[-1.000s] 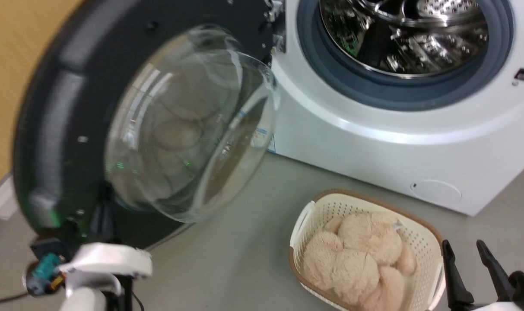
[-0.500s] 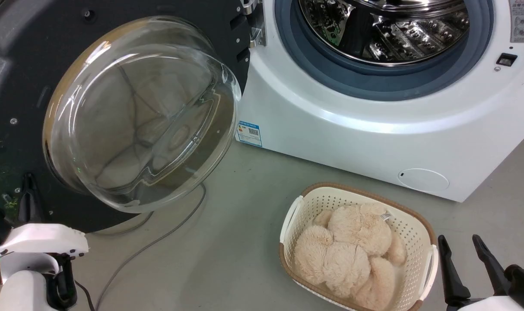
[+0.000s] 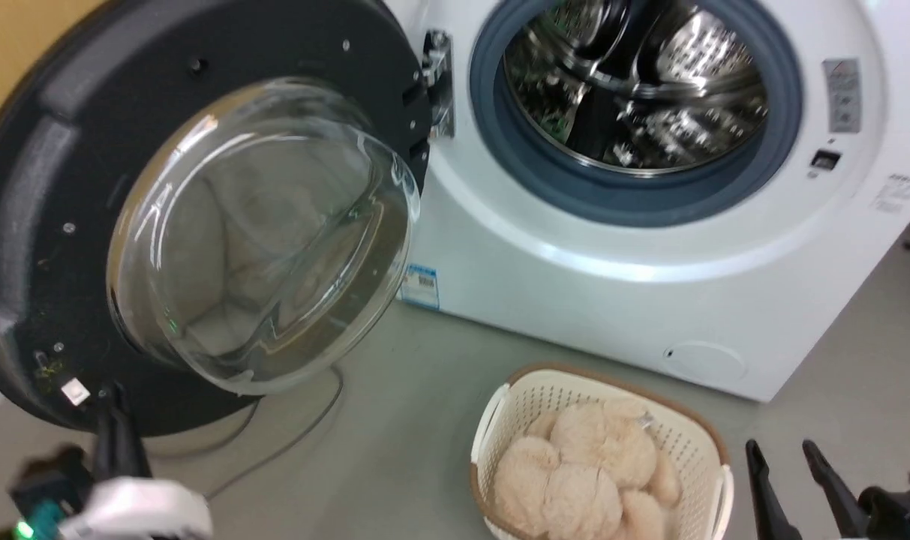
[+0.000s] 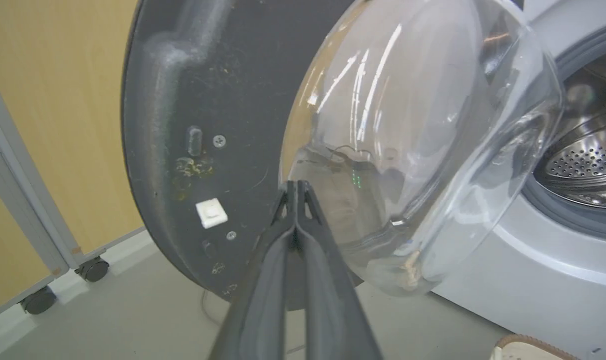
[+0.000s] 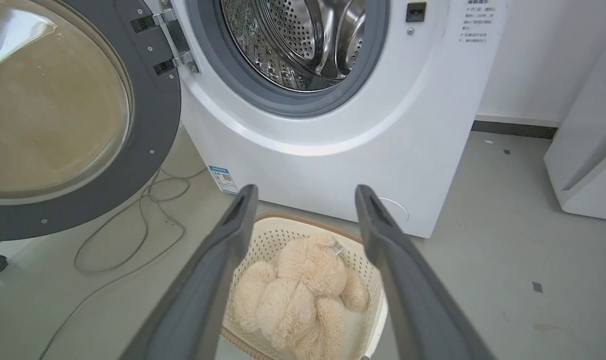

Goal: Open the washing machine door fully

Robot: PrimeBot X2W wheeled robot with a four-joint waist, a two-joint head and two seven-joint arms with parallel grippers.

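Note:
The washing machine door (image 3: 42, 195) hangs wide open on its hinge to the left of the washing machine (image 3: 612, 300). Its clear glass bowl (image 3: 259, 240) bulges toward me. The steel drum (image 3: 635, 82) stands exposed inside the grey gasket. My left gripper (image 3: 115, 420) is low by the door's bottom rim. In the left wrist view the left gripper (image 4: 296, 187) is shut with nothing in it, its tips at the door's inner face (image 4: 208, 100) beside the bowl; I cannot tell if they touch. My right gripper (image 3: 788, 465) (image 5: 305, 192) is open above the basket.
A cream basket (image 3: 500, 405) (image 5: 362, 260) holding a beige plush toy (image 3: 582, 465) sits on the floor before the machine. A grey cable (image 3: 289, 442) trails under the door. A wheeled panel (image 4: 23, 210) stands left; a white appliance (image 5: 592, 150) stands right.
The door has swung further from the drum opening, uncovering the blue label. The head view has shifted, so the machine sits lower in it. The right gripper stays open.

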